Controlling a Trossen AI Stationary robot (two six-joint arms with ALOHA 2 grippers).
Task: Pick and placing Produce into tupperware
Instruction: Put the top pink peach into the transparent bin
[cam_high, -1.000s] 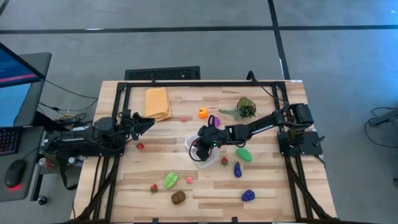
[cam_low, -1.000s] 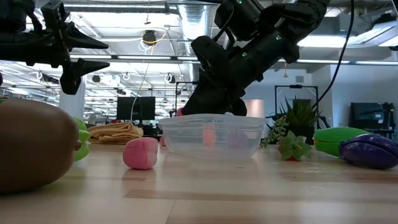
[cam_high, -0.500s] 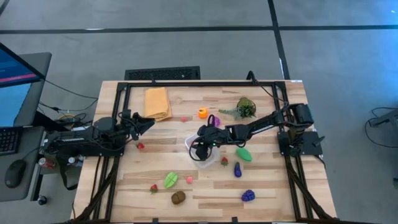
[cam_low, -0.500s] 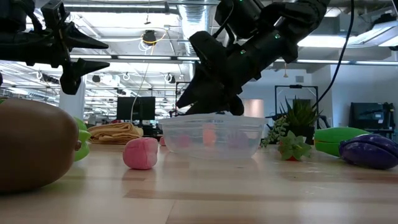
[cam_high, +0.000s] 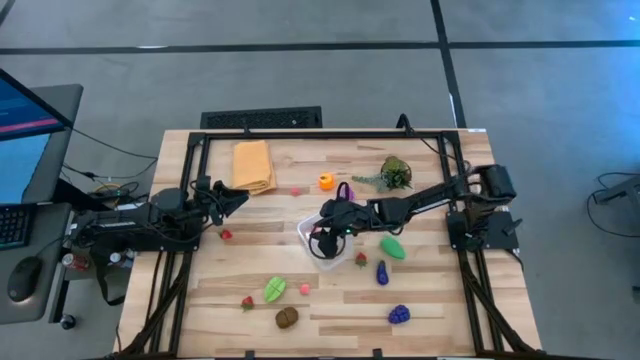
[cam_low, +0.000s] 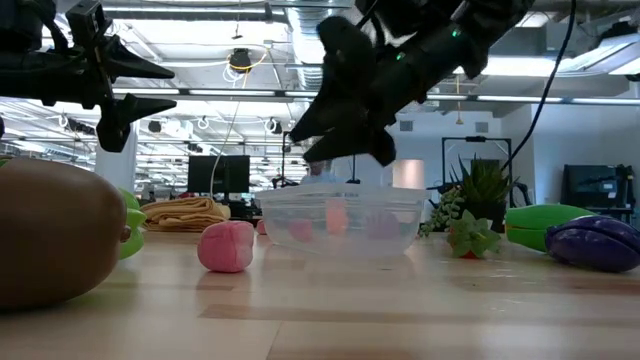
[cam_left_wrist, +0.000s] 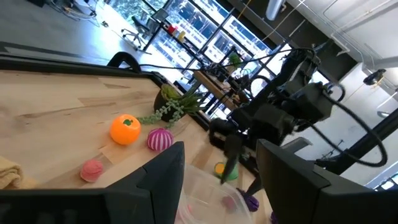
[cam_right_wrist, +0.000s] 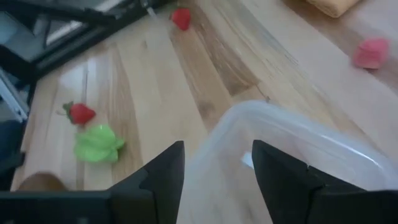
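Right gripper (cam_high: 322, 237) released jaws over tupperware (cam_low: 340, 222), lifted clear since a second ago; piece likely dropped inside. Left gripper (cam_high: 238, 198) idle at table's left edge, jaws parted, empty.

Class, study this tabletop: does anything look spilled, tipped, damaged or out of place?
Nothing stands out. The tupperware sits upright and level on the table, with toy produce scattered loose around it. The right gripper hangs open above the tupperware; the left gripper waits open at the table's left edge.
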